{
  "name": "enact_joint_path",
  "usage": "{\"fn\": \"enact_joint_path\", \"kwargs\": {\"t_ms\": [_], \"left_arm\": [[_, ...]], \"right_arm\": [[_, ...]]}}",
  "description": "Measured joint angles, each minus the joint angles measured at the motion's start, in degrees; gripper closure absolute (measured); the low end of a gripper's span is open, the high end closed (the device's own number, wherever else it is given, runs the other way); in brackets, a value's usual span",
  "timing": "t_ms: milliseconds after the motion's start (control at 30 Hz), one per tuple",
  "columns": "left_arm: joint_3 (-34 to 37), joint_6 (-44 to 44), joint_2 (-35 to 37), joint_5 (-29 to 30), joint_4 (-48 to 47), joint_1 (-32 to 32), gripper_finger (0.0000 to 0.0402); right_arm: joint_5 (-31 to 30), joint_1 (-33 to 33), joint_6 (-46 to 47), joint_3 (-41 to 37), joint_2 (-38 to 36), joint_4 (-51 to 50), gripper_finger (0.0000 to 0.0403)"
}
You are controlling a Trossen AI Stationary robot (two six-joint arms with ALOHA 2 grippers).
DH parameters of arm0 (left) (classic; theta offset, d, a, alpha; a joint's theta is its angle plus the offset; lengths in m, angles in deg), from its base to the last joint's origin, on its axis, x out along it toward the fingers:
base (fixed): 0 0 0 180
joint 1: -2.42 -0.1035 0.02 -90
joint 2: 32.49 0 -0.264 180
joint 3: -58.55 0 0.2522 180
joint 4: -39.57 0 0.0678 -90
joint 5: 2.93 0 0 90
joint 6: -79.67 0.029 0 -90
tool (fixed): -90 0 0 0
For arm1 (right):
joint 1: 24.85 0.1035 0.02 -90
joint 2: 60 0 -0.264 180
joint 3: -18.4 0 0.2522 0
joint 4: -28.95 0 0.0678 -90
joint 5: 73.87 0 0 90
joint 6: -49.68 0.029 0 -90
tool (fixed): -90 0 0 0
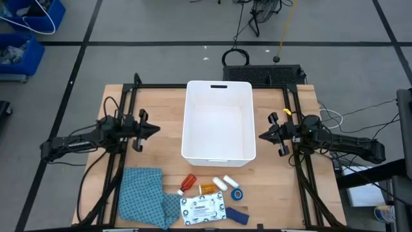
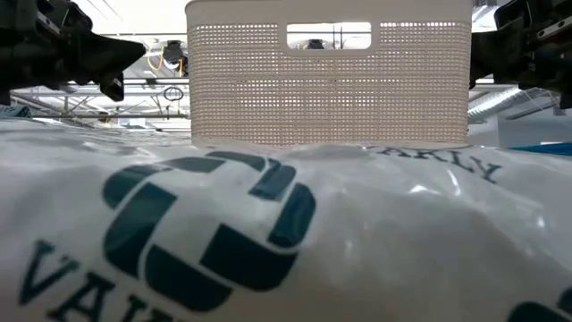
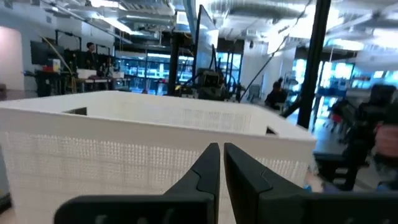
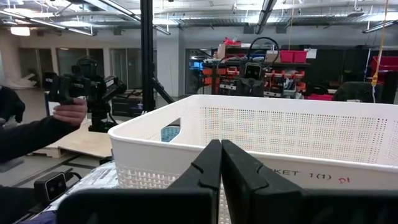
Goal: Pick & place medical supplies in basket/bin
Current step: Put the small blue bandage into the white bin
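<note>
The white basket/bin (image 1: 217, 122) stands in the middle of the table, its handle slot (image 1: 219, 86) in the far rim. The medical supplies lie in a cluster by the near edge: a white-capped red bottle (image 1: 187, 183), an orange pill bottle (image 1: 207, 188), two white cylinders (image 1: 225, 183), a blue tape roll (image 1: 237, 193), a dark blue strip (image 1: 235, 214) and a white printed packet (image 1: 202, 208). My left gripper (image 1: 159, 129) hovers shut to the left of the bin, pointing at its wall (image 3: 124, 155). To the bin's right hovers my right gripper (image 1: 260, 136), also shut. Neither holds anything.
A blue patterned cloth (image 1: 145, 196) lies left of the supplies at the near edge. Black frame rails (image 1: 125, 116) run along both table sides. The packet (image 2: 268, 233) fills the low view's foreground. A person's hand (image 4: 68, 112) shows beyond the table in the right wrist view.
</note>
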Motion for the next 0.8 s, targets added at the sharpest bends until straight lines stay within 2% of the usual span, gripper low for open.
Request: {"fn": "enact_joint_path", "kwargs": {"t_ms": [167, 300, 400, 600, 800], "left_arm": [[0.0, -6.3, 0.0, 2.6, 1.9, 0.0, 0.0373], [0.0, -4.6, -0.1, -0.2, 0.9, 0.0, 0.0373], [0.0, -4.2, -0.1, 0.0, 1.3, 0.0, 0.0373], [0.0, -5.9, -0.1, -0.1, 1.5, 0.0, 0.0373], [0.0, -6.0, -0.1, 0.0, 1.6, 0.0, 0.0373]], "right_arm": [[-0.2, 0.0, -2.4, 0.0, 0.0, 4.3, 0.0399], [0.4, 0.4, -0.4, 0.0, 0.0, 11.8, 0.0399], [1.6, 1.8, 1.9, 0.5, 0.0, 15.7, 0.0399], [1.2, 8.2, 1.0, 7.8, -0.1, 5.0, 0.0399], [-5.3, 17.7, -2.9, 17.6, 0.4, -14.6, 0.0399]]}}
